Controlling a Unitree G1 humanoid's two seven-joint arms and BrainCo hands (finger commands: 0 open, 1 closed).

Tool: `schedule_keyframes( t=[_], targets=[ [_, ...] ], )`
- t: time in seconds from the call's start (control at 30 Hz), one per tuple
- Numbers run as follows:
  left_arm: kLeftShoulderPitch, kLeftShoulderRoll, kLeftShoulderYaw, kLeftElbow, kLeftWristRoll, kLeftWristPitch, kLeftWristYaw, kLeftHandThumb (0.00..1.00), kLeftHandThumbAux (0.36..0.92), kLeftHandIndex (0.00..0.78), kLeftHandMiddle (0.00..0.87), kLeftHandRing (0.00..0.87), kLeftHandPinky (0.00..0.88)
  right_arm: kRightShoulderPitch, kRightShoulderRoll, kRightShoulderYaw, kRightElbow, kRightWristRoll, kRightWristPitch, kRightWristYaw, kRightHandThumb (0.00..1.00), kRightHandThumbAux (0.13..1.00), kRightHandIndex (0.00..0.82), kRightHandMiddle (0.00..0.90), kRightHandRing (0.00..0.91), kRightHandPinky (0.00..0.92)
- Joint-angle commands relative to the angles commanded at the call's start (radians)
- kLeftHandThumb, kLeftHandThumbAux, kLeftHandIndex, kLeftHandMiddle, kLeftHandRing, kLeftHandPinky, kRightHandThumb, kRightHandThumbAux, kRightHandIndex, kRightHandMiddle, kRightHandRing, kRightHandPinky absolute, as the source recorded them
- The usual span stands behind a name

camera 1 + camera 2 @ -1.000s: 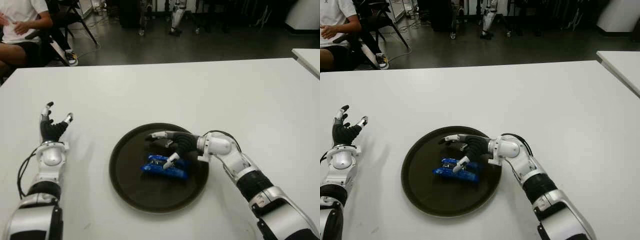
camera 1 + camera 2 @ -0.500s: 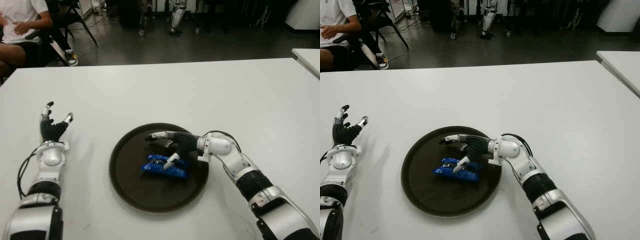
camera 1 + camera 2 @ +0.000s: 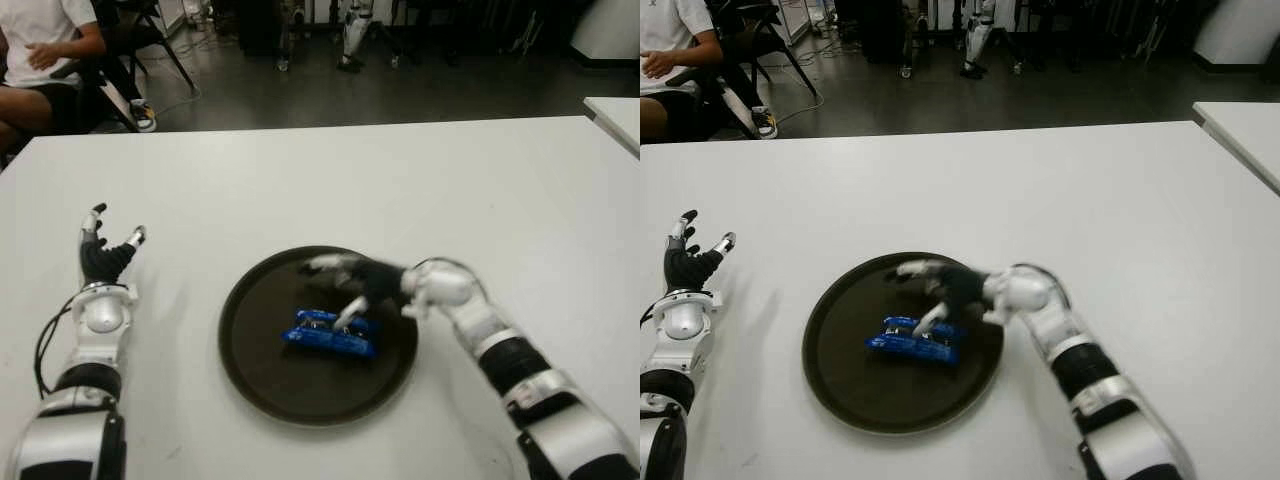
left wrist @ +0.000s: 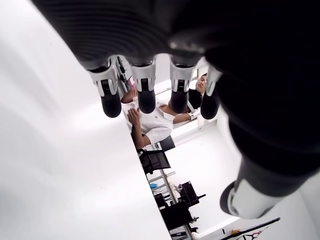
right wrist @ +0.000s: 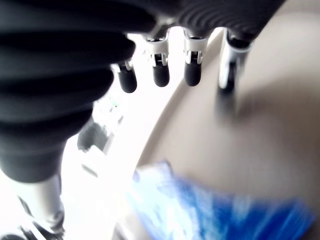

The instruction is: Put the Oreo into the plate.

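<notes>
In the eye views I saw the blue Oreo (image 3: 329, 334) packet lying flat inside the dark plate (image 3: 260, 380) on the white worktop (image 3: 420, 180). My right hand (image 3: 352, 285) hovered just over the packet, fingers (image 3: 318, 265) spread and holding nothing, thumb tip close to the wrapper. My left hand (image 3: 103, 257) showed well off to the plate's left, fingers released and pointing up.

The left wrist view showed only straight, empty fingers (image 4: 145, 97) and a seated person (image 4: 150, 125) beyond.

The right wrist view showed extended fingers (image 5: 160, 72) above the packet.

I judged placement done; only withdrawing the right hand remained.
</notes>
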Motion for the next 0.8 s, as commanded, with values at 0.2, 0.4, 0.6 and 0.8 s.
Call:
schedule_keyframes(
  t=[0.2, 0.4, 0.6, 0.8],
  targets=[
    [0.002, 0.002, -0.006, 0.000, 0.009, 0.007, 0.011, 0.000, 0.712, 0.005, 0.001, 0.000, 0.000, 0.011, 0.023, -0.082, 0.009, 0.114, 0.030, 0.017, 0.000, 0.713, 0.034, 0.032, 0.001, 0.000],
    [-0.001, 0.007, -0.008, 0.002, 0.010, 0.016, 0.009, 0.000, 0.700, 0.007, 0.001, 0.000, 0.000, 0.017, 0.058, -0.186, -0.006, 0.290, 0.140, 0.076, 0.000, 0.741, 0.056, 0.051, 0.003, 0.000],
    [-0.006, 0.010, -0.005, 0.008, 0.004, 0.026, -0.001, 0.000, 0.704, 0.003, 0.000, 0.000, 0.000, 0.016, 0.043, -0.241, -0.080, 0.357, 0.226, 0.081, 0.000, 0.731, 0.076, 0.074, 0.020, 0.000],
    [-0.013, 0.009, 0.001, 0.017, -0.004, 0.037, -0.006, 0.000, 0.705, 0.000, 0.000, 0.000, 0.000, 0.043, 0.031, -0.257, -0.134, 0.353, 0.260, 0.063, 0.000, 0.744, 0.092, 0.089, 0.037, 0.020]
  ],
)
